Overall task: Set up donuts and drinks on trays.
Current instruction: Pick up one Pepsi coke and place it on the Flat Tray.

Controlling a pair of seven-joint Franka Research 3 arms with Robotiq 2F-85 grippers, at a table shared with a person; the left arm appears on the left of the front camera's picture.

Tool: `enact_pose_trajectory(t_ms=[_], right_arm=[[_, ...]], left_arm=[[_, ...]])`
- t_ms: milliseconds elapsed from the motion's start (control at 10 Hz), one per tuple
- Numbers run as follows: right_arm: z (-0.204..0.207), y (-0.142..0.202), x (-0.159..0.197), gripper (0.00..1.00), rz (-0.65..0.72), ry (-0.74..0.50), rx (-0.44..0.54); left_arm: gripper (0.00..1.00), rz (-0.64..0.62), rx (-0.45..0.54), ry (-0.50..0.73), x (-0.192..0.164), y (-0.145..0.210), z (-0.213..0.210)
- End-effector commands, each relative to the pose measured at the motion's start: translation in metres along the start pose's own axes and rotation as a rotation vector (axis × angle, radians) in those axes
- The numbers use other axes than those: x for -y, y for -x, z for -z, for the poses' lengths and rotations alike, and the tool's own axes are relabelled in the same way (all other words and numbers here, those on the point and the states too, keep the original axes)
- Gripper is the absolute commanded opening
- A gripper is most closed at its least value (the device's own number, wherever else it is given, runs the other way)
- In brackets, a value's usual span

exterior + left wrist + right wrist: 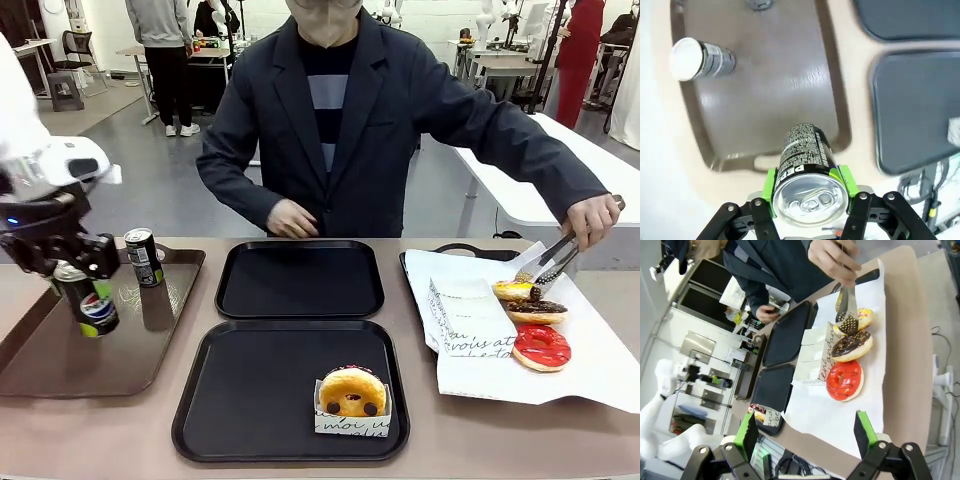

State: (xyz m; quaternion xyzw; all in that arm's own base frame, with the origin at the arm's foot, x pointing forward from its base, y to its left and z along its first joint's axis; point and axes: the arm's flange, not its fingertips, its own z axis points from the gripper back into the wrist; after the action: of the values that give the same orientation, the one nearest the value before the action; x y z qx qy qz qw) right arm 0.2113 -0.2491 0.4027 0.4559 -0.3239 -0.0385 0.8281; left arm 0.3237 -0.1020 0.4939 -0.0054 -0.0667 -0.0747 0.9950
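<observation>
Now left pincer (pixel 809 188) clasps the Pepsi can (pixel 805 157), one of two; right pincer (pixel 806 433) gapes; four donuts (pixel 351 390), three black trays (pixel 300 282).

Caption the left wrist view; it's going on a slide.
Left gripper grips a black Pepsi can at the rim of the brown tray; a second can sits farther in.

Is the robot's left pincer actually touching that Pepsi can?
Touching. The left wrist view shows the left pincer with its green pads pressed against both sides of the Pepsi can, with no gap.
</observation>
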Motion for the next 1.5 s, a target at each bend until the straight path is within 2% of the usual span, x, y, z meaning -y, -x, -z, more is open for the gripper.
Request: enact_pose_trajectory(t_ms=[0,200,300,800,900,1400], right_arm=[[0.000,-0.003,0.001,1.00,-0.018,-0.021,0.027],[0.000,-0.003,0.001,1.00,-0.018,-0.021,0.027],[0.000,-0.003,0.001,1.00,-0.018,-0.021,0.027],[0.000,-0.003,0.001,1.00,-0.018,-0.021,0.027],[0.000,-0.003,0.001,1.00,-0.018,-0.021,0.027],[0.000,-0.003,0.001,1.00,-0.018,-0.021,0.027]], left_arm=[[0.00,0.086,0.052,0.039,-0.002,0.046,-0.041],[0.00,0.063,0.090,0.028,-0.006,0.059,-0.050],[0.00,0.070,0.052,0.008,0.005,0.048,-0.051],[0.00,0.070,0.052,0.008,0.005,0.048,-0.051],[0.59,0.074,0.034,0.005,0.004,0.052,-0.045],[0.59,0.339,0.046,0.077,0.143,0.053,-0.009]])
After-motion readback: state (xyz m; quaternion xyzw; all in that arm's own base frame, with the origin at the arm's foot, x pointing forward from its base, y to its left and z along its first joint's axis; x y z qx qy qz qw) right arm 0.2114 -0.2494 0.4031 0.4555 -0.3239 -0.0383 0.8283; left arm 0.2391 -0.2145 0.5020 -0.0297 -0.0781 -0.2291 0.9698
